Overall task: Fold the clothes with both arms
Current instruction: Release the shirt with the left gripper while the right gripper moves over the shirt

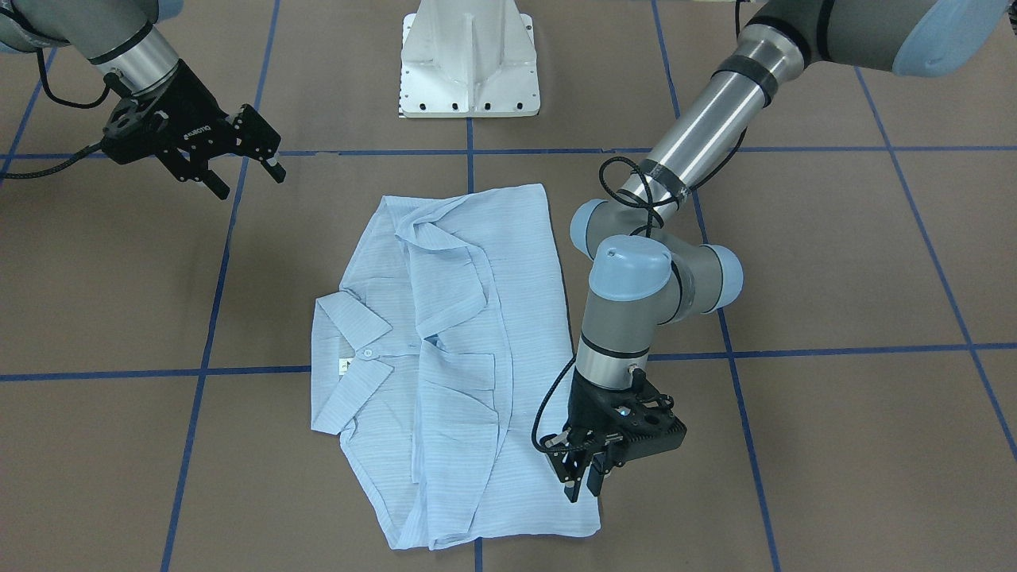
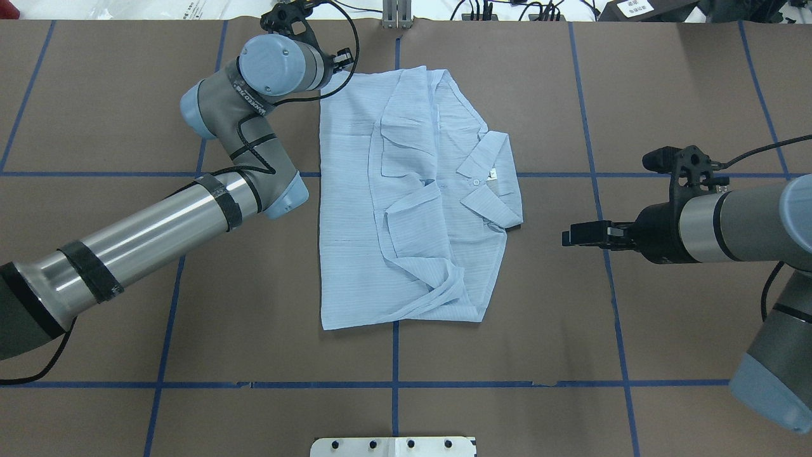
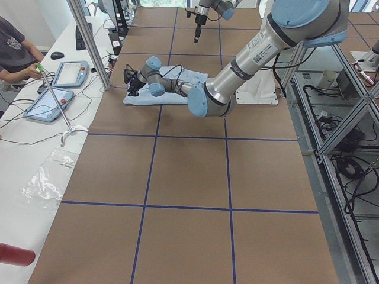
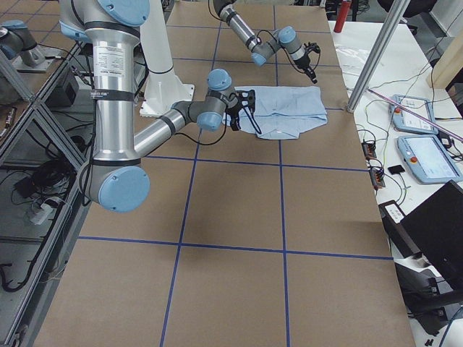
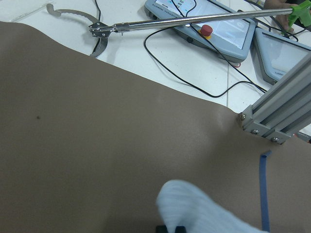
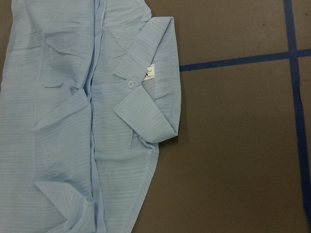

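The light blue striped shirt (image 1: 453, 357) lies folded flat in the middle of the table, with its collar and a white button facing up (image 2: 412, 209). My left gripper (image 1: 582, 481) points down at the shirt's far hem edge with its fingers close together. In the left wrist view a bulge of blue fabric (image 5: 194, 208) rises at the fingertips (image 5: 170, 228). My right gripper (image 1: 245, 179) is open and empty. It hovers above bare table beside the collar (image 2: 568, 235). The right wrist view shows the collar and label (image 6: 146, 97).
The white pedestal base (image 1: 469, 59) stands at the robot's side of the table. Blue tape lines (image 2: 394, 355) cross the brown surface. Beyond the far edge are an aluminium post (image 5: 272, 121), teach pendants (image 5: 218, 24) and cables. An operator (image 3: 12, 53) sits there.
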Tool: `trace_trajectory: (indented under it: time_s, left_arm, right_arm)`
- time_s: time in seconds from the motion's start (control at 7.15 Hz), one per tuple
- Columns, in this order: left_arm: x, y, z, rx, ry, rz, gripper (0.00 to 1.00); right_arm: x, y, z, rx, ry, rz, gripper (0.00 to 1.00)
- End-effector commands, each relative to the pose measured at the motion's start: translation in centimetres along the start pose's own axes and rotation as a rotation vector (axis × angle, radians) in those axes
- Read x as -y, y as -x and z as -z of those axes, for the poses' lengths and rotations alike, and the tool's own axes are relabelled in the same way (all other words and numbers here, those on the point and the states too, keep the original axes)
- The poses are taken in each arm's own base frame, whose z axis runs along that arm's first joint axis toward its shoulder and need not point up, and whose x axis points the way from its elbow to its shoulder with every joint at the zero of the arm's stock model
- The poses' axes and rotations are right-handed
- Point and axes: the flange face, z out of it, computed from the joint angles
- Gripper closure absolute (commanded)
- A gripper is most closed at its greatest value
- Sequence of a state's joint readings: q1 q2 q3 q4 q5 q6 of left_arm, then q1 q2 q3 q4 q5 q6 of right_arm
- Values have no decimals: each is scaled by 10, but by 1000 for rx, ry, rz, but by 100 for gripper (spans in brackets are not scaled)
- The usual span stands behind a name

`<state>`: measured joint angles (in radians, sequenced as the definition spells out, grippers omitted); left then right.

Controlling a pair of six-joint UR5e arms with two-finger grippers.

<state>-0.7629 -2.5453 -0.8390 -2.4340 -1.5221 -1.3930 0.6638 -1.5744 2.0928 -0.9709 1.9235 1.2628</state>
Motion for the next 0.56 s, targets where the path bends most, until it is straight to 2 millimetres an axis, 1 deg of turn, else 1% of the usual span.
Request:
trace_trajectory:
  time_s: [0.0, 0.14, 0.28, 0.42]
  left_arm:
    - [14, 0, 25, -49, 2, -76, 0]
    - [8, 38, 42, -75, 59, -82, 0]
    - [0, 69, 65, -108, 108, -83, 0]
    - [-8, 101, 95, -138, 134, -87, 0]
  right_arm:
    - [18, 26, -24, 16, -20, 11, 0]
    - [26, 50, -37, 0, -18, 9, 0]
    - [42, 97, -46, -52, -17, 14, 0]
    - [55, 143, -56, -127, -19, 76, 0]
